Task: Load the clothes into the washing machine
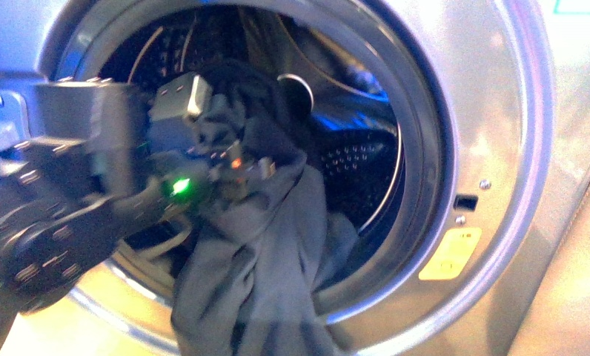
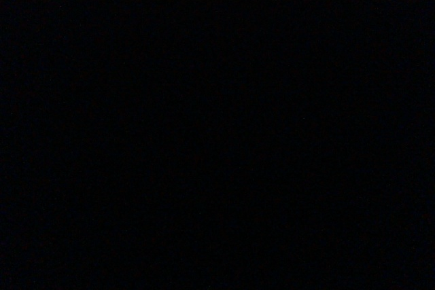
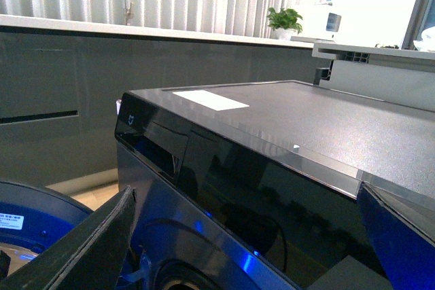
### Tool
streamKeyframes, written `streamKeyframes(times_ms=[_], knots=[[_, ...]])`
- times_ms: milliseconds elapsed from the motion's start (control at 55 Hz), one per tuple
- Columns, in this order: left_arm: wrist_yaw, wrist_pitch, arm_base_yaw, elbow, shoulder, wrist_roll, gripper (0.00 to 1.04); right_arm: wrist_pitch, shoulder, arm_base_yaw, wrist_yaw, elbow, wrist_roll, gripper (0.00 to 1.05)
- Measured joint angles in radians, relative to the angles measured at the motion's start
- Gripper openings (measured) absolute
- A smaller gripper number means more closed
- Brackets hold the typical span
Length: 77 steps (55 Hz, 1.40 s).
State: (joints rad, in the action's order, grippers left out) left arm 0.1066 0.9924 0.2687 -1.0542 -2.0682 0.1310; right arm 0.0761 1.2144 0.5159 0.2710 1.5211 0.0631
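The clothes (image 1: 255, 252) hung mid-frame over the lower rim of the washing machine (image 1: 499, 148); the left gripper (image 1: 235, 165) was buried in fabric, so its grip could not be told; the left wrist view was dark; the right gripper (image 3: 245, 195) stood open and empty; pushing deeper before release seemed wise, lest the tail slide out.

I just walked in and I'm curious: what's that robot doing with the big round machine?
The robot's left hand is at the round mouth of the washing machine, with dark clothes bunched around it. They hang over the front rim, not fully inside yet. The right hand is open and empty. The left wrist view is dark.
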Motion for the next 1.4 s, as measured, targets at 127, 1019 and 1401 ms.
streamKeyframes(times_ms=[127,1019,1401], knots=[[-0.019,-0.002,0.015,-0.037,-0.046,0.000,0.19,0.000,0.000,0.000,0.000,0.000,0.000,0.97],[-0.126,-0.164,0.019,-0.418,-0.266,-0.095,0.19,0.000,0.000,0.000,0.000,0.000,0.000,0.97],[-0.156,-0.270,0.006,-0.649,-0.355,-0.137,0.19,0.000,0.000,0.000,0.000,0.000,0.000,0.97]])
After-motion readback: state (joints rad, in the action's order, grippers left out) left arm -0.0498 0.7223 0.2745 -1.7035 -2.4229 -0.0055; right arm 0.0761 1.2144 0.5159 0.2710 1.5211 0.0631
